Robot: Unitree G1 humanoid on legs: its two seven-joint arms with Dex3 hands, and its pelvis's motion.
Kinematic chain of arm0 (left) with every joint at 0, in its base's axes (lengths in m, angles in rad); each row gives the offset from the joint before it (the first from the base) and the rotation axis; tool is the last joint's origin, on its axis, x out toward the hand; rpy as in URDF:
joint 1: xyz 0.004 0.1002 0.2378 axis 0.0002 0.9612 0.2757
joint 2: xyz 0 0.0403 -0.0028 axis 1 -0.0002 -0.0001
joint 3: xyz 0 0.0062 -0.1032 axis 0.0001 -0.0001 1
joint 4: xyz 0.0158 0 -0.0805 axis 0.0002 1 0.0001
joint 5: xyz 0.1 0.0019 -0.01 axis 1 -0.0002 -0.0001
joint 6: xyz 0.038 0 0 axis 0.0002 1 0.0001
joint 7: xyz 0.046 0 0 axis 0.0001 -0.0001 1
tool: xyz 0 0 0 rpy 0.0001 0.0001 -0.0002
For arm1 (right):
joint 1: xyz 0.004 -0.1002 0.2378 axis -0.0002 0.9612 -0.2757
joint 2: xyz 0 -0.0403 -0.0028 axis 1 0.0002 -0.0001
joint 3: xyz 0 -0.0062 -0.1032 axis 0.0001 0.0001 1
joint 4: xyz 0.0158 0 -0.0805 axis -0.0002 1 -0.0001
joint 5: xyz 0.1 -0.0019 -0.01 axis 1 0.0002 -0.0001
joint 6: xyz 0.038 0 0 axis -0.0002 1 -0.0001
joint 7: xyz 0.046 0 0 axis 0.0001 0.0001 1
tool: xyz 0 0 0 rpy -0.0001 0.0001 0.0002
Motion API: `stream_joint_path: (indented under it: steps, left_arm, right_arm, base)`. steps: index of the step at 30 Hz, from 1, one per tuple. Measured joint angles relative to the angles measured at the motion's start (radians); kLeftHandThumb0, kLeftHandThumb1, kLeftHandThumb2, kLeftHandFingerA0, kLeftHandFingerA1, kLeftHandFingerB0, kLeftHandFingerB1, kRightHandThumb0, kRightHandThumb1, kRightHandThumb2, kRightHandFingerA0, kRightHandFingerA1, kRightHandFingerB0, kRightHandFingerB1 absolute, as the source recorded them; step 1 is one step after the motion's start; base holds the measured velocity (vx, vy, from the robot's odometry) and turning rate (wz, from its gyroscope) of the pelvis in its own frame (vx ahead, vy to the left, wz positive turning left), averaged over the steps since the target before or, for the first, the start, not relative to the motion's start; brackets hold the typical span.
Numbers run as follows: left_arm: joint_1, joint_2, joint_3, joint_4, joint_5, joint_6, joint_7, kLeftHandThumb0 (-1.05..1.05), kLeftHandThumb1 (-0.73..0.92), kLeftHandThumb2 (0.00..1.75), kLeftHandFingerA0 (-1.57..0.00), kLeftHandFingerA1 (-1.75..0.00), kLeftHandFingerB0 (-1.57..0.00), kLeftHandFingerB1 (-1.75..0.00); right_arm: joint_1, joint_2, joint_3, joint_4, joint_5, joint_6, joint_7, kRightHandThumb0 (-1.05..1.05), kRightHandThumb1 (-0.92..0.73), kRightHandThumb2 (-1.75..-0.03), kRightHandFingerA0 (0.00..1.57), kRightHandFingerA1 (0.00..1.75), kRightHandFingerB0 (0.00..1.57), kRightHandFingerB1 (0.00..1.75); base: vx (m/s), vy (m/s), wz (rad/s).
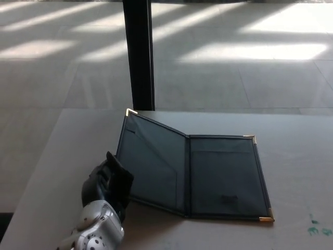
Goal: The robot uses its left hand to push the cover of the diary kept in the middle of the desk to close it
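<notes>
Surface (291,130): pale grey, matte, fills the lower half of the view.
Green marks (317,228): small smudges on the surface, near the lower right corner.
Post (139,54): black, upright, just behind the far edge of the surface.
Floor (234,78): grey tiles, crossed by bright bands of sunlight and darker shadow.

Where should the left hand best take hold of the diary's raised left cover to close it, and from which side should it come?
Probably at the outer left edge of the raised cover, coming from the left and behind it. That flap tilts up from the spine while the right half lies flat on the desk, so pressure far from the hinge should swing it shut most easily. The left hand is already beside that edge.
</notes>
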Motion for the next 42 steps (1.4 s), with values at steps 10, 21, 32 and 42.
stream_joint_path:
  steps: [10, 21, 32, 42]
  left_arm:
    - [0.007, 0.0, -0.003, 0.0, -0.033, 0.0, 0.013, -0.91, 0.92, 0.87, -0.2, -0.54, -0.14, -0.44]
    - [0.033, 0.036, -0.257, -0.14, 0.042, -0.053, 0.024, -0.91, 0.92, 0.81, -0.64, -1.11, -0.09, -0.48]
    - [0.036, 0.057, -0.601, -0.215, 0.149, -0.065, 0.022, -0.4, 0.38, 1.09, -0.05, -0.57, -0.06, -0.56]
    - [0.006, 0.11, -0.886, -0.213, 0.263, -0.065, 0.011, -0.39, 0.39, 1.1, -0.07, -0.58, -0.08, -0.57]
  right_arm:
    - [-0.003, -0.001, 0.008, -0.001, 0.0, 0.0, -0.002, -1.0, -0.9, -0.68, 1.03, 0.63, 0.71, 0.51]
    - [-0.009, -0.003, 0.015, -0.001, -0.001, 0.0, -0.002, -1.02, -0.88, -0.68, 1.03, 0.63, 0.71, 0.51]
    - [-0.014, -0.003, 0.016, -0.001, -0.001, 0.0, -0.001, -1.01, -0.89, -0.68, 1.0, 0.6, 0.73, 0.51]
    - [-0.031, -0.003, 0.02, -0.001, -0.001, 0.0, -0.001, -0.97, -0.64, -1.16, 0.98, 0.62, 0.65, 0.55]
  base:
    - [0.0, 0.0, 0.0]
    - [0.0, 0.0, 0.01]
    - [0.0, 0.0, 0.0]
    - [0.0, 0.0, 0.0]
